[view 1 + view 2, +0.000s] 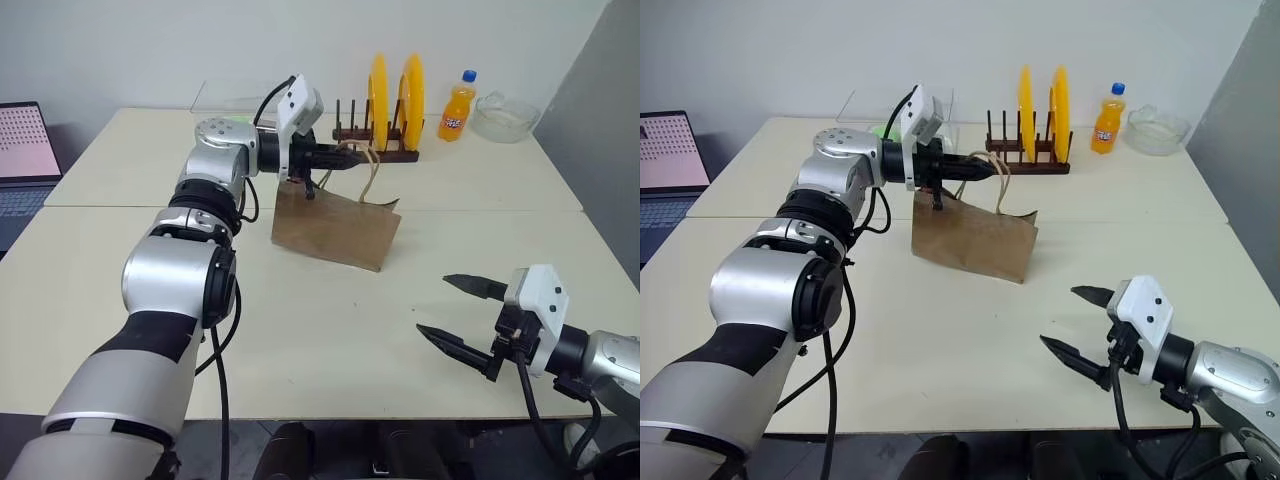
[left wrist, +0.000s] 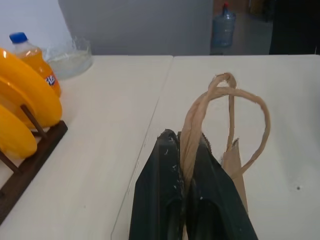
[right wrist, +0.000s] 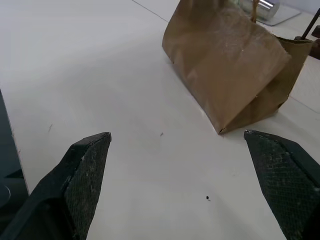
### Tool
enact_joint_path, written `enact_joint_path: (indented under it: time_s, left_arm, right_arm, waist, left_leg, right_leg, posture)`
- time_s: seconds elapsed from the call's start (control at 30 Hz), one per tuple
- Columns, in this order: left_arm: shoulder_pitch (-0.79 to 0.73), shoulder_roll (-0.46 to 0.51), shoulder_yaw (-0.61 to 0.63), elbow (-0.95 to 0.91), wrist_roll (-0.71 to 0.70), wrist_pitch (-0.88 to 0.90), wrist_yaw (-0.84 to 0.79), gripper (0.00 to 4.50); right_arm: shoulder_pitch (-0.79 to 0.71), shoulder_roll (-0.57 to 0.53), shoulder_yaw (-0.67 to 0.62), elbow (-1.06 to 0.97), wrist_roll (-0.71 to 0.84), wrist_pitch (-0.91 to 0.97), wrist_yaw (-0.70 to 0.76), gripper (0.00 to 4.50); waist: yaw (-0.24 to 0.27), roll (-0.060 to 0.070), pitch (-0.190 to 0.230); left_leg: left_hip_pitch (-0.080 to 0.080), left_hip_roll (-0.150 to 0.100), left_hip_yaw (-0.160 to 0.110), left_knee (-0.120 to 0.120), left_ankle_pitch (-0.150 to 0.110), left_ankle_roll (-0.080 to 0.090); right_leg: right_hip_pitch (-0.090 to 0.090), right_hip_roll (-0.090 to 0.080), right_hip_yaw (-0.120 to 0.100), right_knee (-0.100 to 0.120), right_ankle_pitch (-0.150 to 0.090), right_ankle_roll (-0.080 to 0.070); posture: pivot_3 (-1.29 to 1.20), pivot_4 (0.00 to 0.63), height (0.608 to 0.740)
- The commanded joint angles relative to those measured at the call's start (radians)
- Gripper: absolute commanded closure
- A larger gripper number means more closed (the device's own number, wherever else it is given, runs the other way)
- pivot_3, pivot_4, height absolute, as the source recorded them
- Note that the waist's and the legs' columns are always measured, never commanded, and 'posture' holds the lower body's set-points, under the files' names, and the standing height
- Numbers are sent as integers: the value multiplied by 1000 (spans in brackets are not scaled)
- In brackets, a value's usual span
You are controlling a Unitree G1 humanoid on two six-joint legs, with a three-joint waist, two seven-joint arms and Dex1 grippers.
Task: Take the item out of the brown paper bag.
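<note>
While the left gripper (image 2: 186,150) pinches the brown paper bag's (image 1: 335,232) cord handles (image 2: 225,107) from the side, the wide-open right gripper (image 1: 462,312) waits well short of it, the item hidden inside.

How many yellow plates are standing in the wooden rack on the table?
2. Both stand upright, side by side in the rack at the table's far edge: one plate nearer the bag's side, the other plate nearer the orange bottle.

Brown paper bag (image 1: 335,232), yellow plates (image 1: 395,92), orange bottle (image 1: 457,108).
</note>
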Motion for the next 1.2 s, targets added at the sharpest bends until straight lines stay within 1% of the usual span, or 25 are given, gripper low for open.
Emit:
enact_joint_path:
  time_s: [0.03, 0.2, 0.37, 0.47, 0.6, 0.73, 0.97, 1.1, 1.13, 1.2]
  left_arm:
    - [1, 25, -25, -46, 32, -34, 2, 4464]
    - [14, 39, -39, -47, 55, -51, 27, 4464]
    - [9, 46, -29, -41, 57, -51, 70, 4464]
    - [4, 49, -23, -40, 51, -44, 86, 3835]
    - [0, 64, -12, -48, 37, -34, 77, 2624]
    - [11, 106, -19, -74, 34, -40, 15, 1439]
    - [39, 168, -6, -127, 12, -30, -39, 1439]
    - [88, 230, 15, -204, -24, 16, -69, 1439]
    - [97, 236, 17, -221, -30, 28, -71, 1439]
    - [123, 251, 25, -268, -46, 58, -76, 1439]
  right_arm:
    - [-35, 17, -20, -12, 30, -21, -22, 0]
    - [-87, 47, -29, -7, 47, -47, -37, 0]
    - [-123, 45, -22, 1, 58, -47, -46, 0]
    - [-133, 42, -13, 4, 60, -46, -50, 0]
    - [-138, 39, -3, 5, 60, -44, -52, 0]
    - [-147, 36, 9, 12, 58, -41, -48, 0]
    - [-161, 31, 27, 24, 55, -43, -39, 0]
    - [-165, 27, 31, 28, 54, -45, -34, 0]
    - [-163, 27, 30, 28, 55, -46, -33, 0]
    - [-163, 26, 29, 30, 54, -48, -29, 0]
  waist:
    - [-1, 0, 0]
    - [0, 0, 0]
    - [0, 0, 0]
    - [0, 0, 0]
    - [-1, 0, 0]
    - [-3, 0, 0]
    - [-1, 0, 0]
    - [-5, 0, 0]
    - [-5, 0, 0]
    - [-4, 0, 0]
  left_leg:
    - [0, 0, 0, 0, 0, 0]
    - [0, 0, 0, 0, 0, 0]
    - [0, 0, 0, 0, 0, 0]
    - [0, 0, 0, 0, 0, 0]
    - [0, 0, 0, 0, 0, 0]
    - [1, 0, 0, 0, 0, 0]
    - [1, 0, 0, 0, 0, 0]
    - [1, 0, 0, 0, 0, 0]
    - [1, 0, 0, 0, 0, 0]
    - [1, 0, 0, 0, 0, 0]
  right_leg:
    - [0, 0, 0, 0, 0, 0]
    - [0, 0, 0, 0, 0, 0]
    - [0, 0, 0, 0, 0, 0]
    - [0, 0, 0, 0, 0, 0]
    - [0, 0, 0, 1, 0, 0]
    - [0, 0, 0, 1, 0, 0]
    - [0, 0, 0, 1, 0, 0]
    - [0, 0, 0, 1, 1, -1]
    - [0, 0, 0, 1, 2, -4]
    - [0, 0, 0, 1, 2, -4]
  posture:
    - [0, 150, 740]
    - [0, 150, 740]
    - [0, 150, 740]
    - [0, 150, 740]
    - [0, 150, 740]
    - [0, 150, 740]
    - [0, 150, 740]
    - [0, 150, 740]
    - [0, 150, 740]
    - [0, 150, 740]
